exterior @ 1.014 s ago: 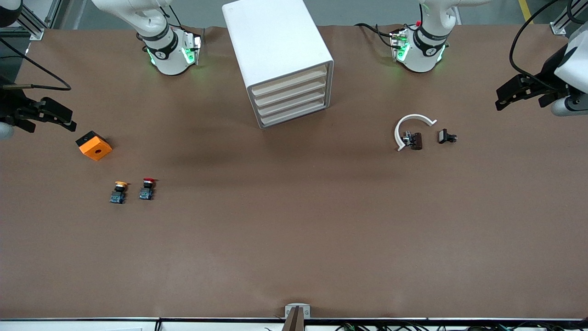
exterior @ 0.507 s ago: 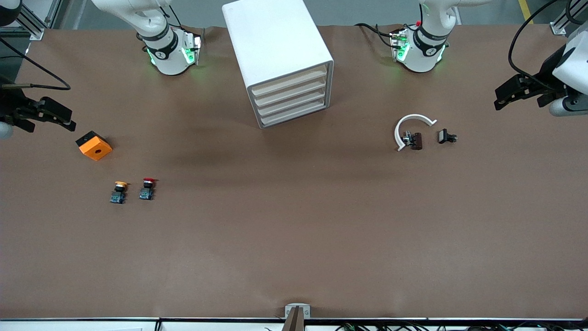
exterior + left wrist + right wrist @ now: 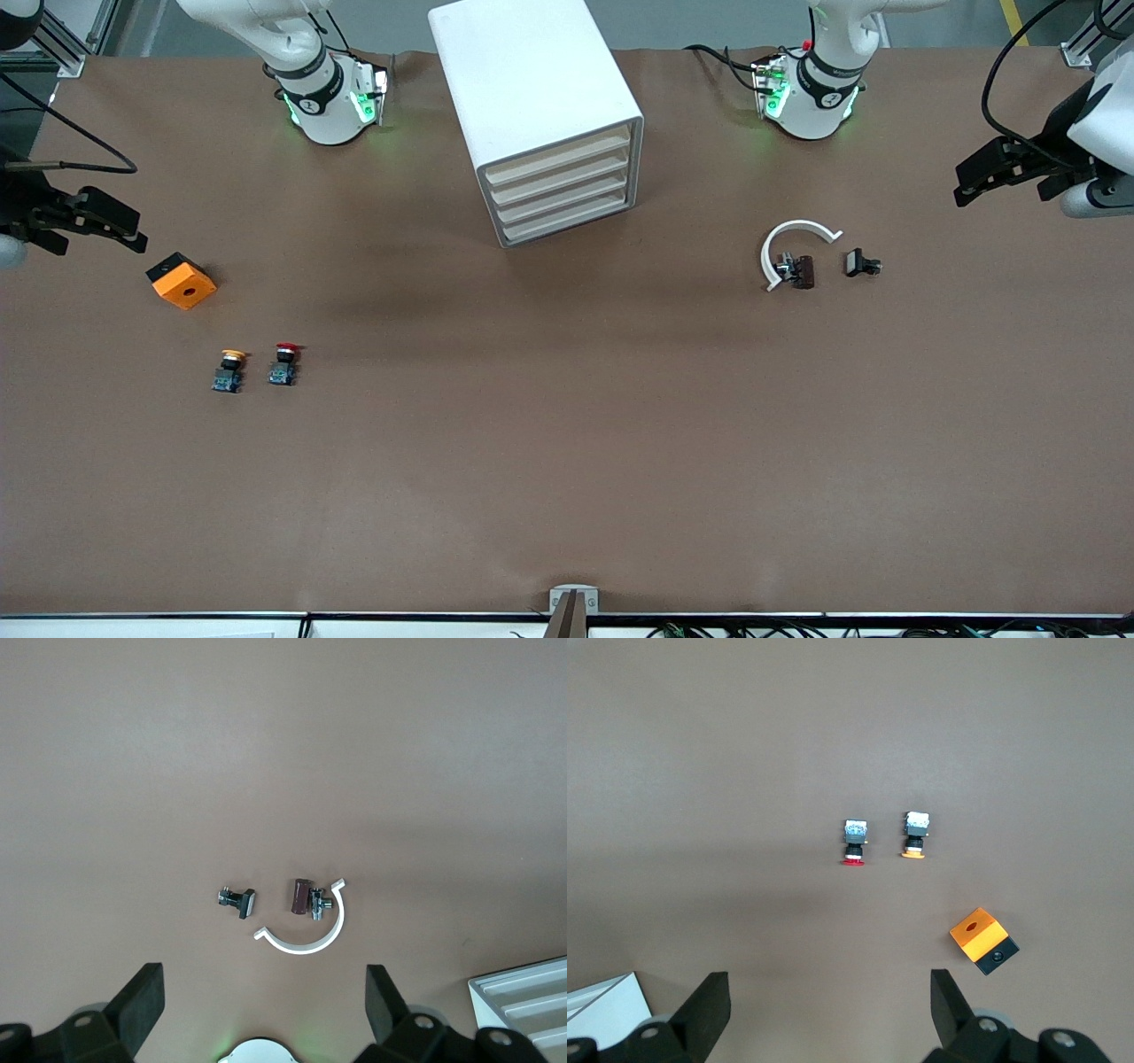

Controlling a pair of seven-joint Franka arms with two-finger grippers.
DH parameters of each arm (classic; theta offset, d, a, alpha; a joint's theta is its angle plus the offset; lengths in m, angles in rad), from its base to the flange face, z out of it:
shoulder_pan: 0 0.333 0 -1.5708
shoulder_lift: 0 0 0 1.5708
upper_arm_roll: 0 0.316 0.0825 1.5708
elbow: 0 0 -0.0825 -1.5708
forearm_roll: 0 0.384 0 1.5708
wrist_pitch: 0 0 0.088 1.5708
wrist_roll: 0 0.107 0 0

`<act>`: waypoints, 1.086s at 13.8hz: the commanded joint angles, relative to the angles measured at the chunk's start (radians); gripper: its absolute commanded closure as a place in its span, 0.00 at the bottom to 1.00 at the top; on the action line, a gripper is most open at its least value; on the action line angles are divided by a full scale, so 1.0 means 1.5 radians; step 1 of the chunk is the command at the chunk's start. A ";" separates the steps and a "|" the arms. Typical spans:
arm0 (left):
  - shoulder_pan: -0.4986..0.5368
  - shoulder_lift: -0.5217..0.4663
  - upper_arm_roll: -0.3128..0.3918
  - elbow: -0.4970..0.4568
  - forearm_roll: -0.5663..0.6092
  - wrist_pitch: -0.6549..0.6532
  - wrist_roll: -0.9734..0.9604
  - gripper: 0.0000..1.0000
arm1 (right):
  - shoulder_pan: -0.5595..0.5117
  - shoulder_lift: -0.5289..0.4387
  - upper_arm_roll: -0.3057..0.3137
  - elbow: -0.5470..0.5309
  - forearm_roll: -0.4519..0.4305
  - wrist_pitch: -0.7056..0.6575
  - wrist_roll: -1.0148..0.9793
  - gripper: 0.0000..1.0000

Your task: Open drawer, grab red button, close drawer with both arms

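At the brown bench's (image 3: 567, 461) two ends, your left gripper (image 3: 264, 1003) and right gripper (image 3: 830, 1003) hover, fingers spread; the red-capped button (image 3: 283, 364) stands near the right arm's end with bare bench around it.

Matt brown table (image 3: 567, 461), smooth white plastic cabinet (image 3: 523, 80)

Two arms, each with one gripper: left gripper (image 3: 973, 182), right gripper (image 3: 120, 229), both with fingers spread. One white cabinet (image 3: 538, 115) with four drawers, all closed. Two push buttons, one red-capped button (image 3: 283, 364) and one yellow-capped button (image 3: 229, 370); one orange cube (image 3: 182, 281); one white curved clip (image 3: 791, 243); two small dark hardware bits, a brown block with a bolt (image 3: 798, 270) and a black piece (image 3: 860, 263).
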 commanded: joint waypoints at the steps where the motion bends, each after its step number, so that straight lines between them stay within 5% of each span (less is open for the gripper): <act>1: 0.005 0.000 -0.003 0.004 -0.008 -0.016 0.009 0.00 | -0.004 0.007 0.005 0.020 -0.007 -0.011 0.006 0.00; 15: 0.004 0.012 0.003 0.025 0.002 -0.024 0.000 0.00 | 0.000 0.007 0.006 0.020 -0.007 -0.010 0.009 0.00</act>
